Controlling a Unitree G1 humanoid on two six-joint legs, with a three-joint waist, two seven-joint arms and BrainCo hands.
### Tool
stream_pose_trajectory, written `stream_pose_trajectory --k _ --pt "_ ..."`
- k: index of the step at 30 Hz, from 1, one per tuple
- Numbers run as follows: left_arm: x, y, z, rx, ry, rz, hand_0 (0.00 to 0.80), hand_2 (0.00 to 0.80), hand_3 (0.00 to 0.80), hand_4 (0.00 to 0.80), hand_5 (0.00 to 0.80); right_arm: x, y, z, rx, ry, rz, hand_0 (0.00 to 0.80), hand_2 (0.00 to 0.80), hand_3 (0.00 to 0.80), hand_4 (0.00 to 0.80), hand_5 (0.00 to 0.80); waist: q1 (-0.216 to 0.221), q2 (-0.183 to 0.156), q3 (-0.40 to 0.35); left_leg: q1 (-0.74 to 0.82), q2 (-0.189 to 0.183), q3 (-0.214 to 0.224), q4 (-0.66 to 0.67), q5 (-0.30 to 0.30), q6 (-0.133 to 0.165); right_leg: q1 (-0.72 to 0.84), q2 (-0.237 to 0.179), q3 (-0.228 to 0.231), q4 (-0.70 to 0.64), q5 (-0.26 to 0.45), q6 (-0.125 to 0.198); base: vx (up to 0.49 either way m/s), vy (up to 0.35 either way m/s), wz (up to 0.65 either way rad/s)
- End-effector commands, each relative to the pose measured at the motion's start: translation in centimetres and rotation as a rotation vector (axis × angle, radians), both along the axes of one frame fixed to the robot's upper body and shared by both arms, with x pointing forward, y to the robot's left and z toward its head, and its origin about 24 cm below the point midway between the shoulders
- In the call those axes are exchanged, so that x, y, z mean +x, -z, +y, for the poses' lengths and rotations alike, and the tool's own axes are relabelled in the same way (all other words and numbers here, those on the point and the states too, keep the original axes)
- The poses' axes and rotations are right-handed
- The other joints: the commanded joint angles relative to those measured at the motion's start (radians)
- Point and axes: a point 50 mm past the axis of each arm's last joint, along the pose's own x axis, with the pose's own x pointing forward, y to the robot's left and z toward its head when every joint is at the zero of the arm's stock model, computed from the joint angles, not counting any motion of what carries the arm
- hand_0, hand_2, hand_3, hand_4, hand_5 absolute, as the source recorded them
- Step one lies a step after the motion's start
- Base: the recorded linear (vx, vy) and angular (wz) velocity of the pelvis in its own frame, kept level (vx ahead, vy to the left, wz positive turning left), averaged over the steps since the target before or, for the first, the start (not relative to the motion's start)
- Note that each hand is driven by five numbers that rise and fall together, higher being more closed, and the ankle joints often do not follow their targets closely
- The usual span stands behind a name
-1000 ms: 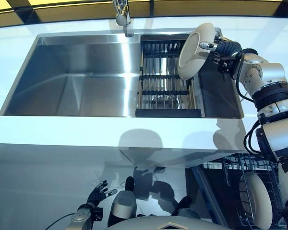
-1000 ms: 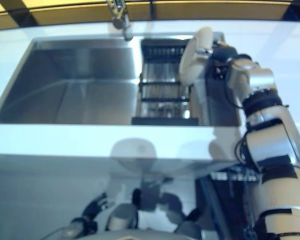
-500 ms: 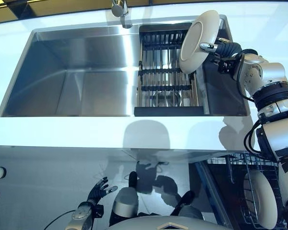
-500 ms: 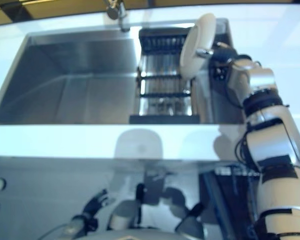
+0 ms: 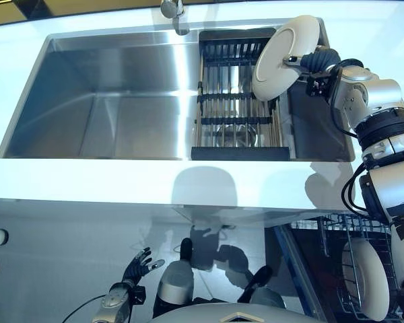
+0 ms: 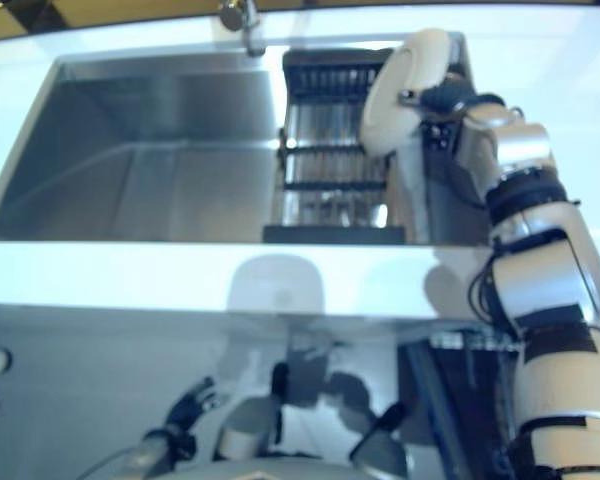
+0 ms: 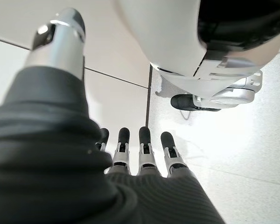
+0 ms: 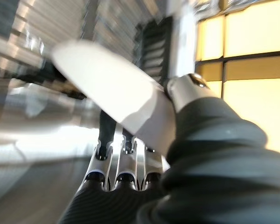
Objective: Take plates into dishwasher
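A white plate [image 5: 285,57] hangs tilted on edge above the right end of the dish rack [image 5: 236,101] in the steel sink [image 5: 121,101]. My right hand [image 5: 314,64] is shut on its rim, thumb on one face and fingers [image 8: 116,154] behind the plate [image 8: 112,88]. Another white plate [image 5: 367,279] stands upright in the dishwasher's wire rack [image 5: 337,232] at the lower right, under the counter. My left hand [image 5: 136,266] hangs low near the floor with fingers [image 7: 147,147] straight and nothing in it.
The faucet [image 5: 172,10] stands at the back of the sink, just left of the rack. A white counter [image 5: 121,182] runs along the sink's front edge. A metal strainer [image 5: 232,134] lies under the rack's bars. The sink's left basin is bare.
The plate in my right hand has barely moved above the dish rack. The camera has also moved slightly. The left hand has stayed put.
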Motion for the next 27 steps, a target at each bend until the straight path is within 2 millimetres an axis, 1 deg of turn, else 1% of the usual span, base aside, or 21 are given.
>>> stream_pose_trajectory --k 1,5,11,16,21,27 --pt "1.6 -0.7 -0.5 -0.002 0.06 -0.064 0.0 0.0 0.0 0.0 0.0 -0.2 -6.7 -0.1 -0.134 0.058 -0.205 0.8 0.8 0.8 0.8 0.8 0.061 -0.044 0.016 -0.006 -0.016 0.025 -0.005 0.01 0.001 -0.023 -0.063 0.034 0.099 -0.005 0.038 0.0 0.0 0.0" --pt "1.3 -0.6 -0.5 0.002 0.061 -0.055 0.0 0.0 0.0 0.0 0.0 -0.3 -7.4 -0.5 -0.179 0.088 -0.225 0.8 0.8 0.8 0.8 0.8 0.06 -0.047 0.006 -0.005 -0.016 0.025 -0.005 0.014 0.003 -0.017 -0.063 0.034 0.093 0.0 0.037 0.011 0.002 0.03" --pt "1.0 -0.4 -0.5 0.005 0.069 -0.041 0.0 0.0 0.0 0.0 0.0 -0.4 -7.6 -0.7 -0.211 0.108 -0.219 0.8 0.8 0.8 0.8 0.8 0.06 -0.051 -0.012 0.001 -0.016 0.024 -0.005 0.013 0.002 -0.004 -0.062 0.032 0.084 0.001 0.036 0.003 -0.001 0.01" --pt "0.9 -0.3 -0.6 0.008 0.078 -0.032 0.0 0.0 0.0 0.0 0.0 -0.5 -8.0 -0.7 -0.198 0.116 -0.246 0.8 0.8 0.8 0.8 0.8 0.056 -0.057 -0.024 0.015 -0.013 0.03 -0.005 0.007 0.001 0.015 -0.058 0.032 0.074 0.001 0.035 0.0 0.0 0.0" --pt "0.7 -0.2 -0.5 0.02 0.076 -0.024 0.0 0.0 0.0 0.0 0.0 -0.7 -8.7 -0.4 -0.194 0.096 -0.288 0.8 0.8 0.8 0.8 0.8 0.044 -0.076 -0.052 0.031 -0.011 0.039 -0.005 -0.001 0.001 0.034 -0.05 0.037 0.062 -0.002 0.035 0.0 0.0 0.0" --pt "0.6 0.0 -0.1 0.01 -0.014 -0.002 0.0 0.0 0.0 0.0 0.0 -1.0 -9.1 -0.2 -0.153 0.071 -0.303 0.8 0.8 0.8 0.8 0.8 0.026 -0.11 -0.103 0.07 -0.014 0.055 -0.005 -0.021 0.006 0.068 -0.038 0.046 0.055 -0.01 0.034 0.017 -0.028 -0.02"
